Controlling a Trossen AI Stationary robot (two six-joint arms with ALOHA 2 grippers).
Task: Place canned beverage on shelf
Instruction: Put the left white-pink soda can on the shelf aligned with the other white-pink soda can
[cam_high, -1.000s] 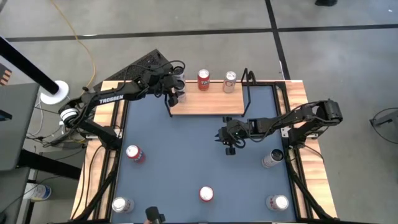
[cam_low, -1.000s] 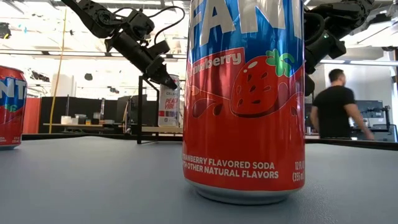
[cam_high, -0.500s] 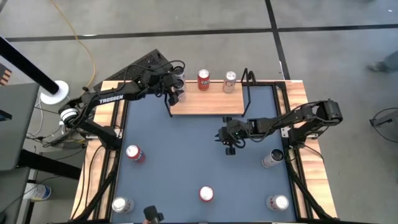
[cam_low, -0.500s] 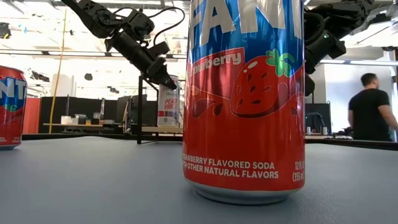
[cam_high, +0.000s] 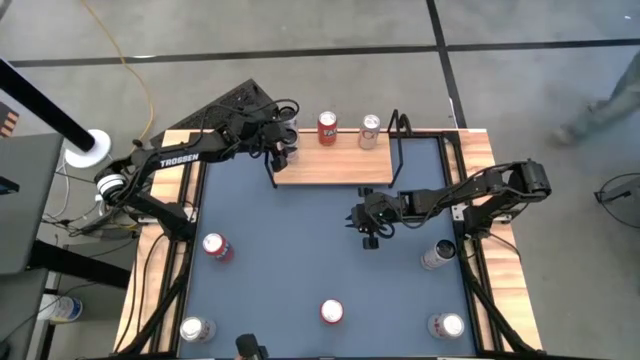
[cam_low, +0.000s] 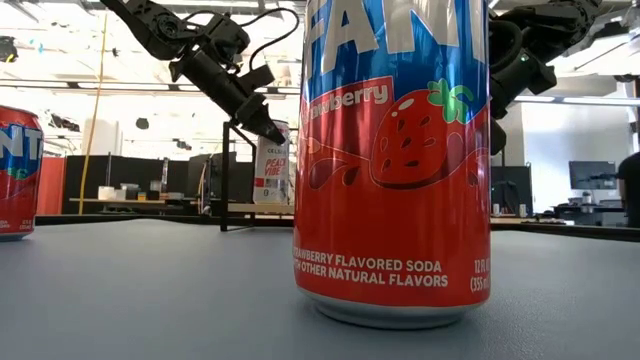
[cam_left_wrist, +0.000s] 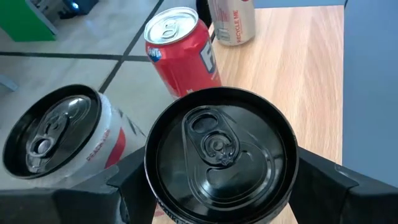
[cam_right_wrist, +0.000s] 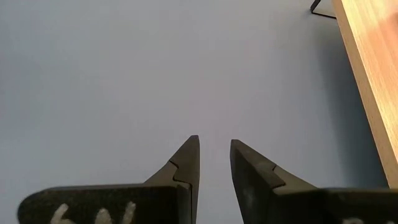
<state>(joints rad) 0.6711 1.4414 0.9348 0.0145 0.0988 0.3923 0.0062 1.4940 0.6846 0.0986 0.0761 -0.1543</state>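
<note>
The shelf (cam_high: 335, 168) is a small light-wood board on a black wire frame at the table's far edge. A red can (cam_high: 327, 127) and a silver can (cam_high: 369, 130) stand on it. My left gripper (cam_high: 284, 146) is over the shelf's left end, around a black-topped can (cam_left_wrist: 221, 155) held between both fingers (cam_left_wrist: 127, 183). A second black-topped white can (cam_left_wrist: 53, 140) stands right beside it. In the low view the held can (cam_low: 270, 165) sits at the level of the board. My right gripper (cam_high: 368, 226) hovers over the table's middle, open a little and holding nothing.
Loose cans stand on the blue table: a red can (cam_high: 215, 246) at left, another red can (cam_high: 331, 312) at front centre filling the low view (cam_low: 395, 160), and silver cans (cam_high: 197, 328) (cam_high: 447, 325) (cam_high: 437, 254) at the front corners and right side.
Neither arm has moved. A person in the room behind the table has walked off to the right.
</note>
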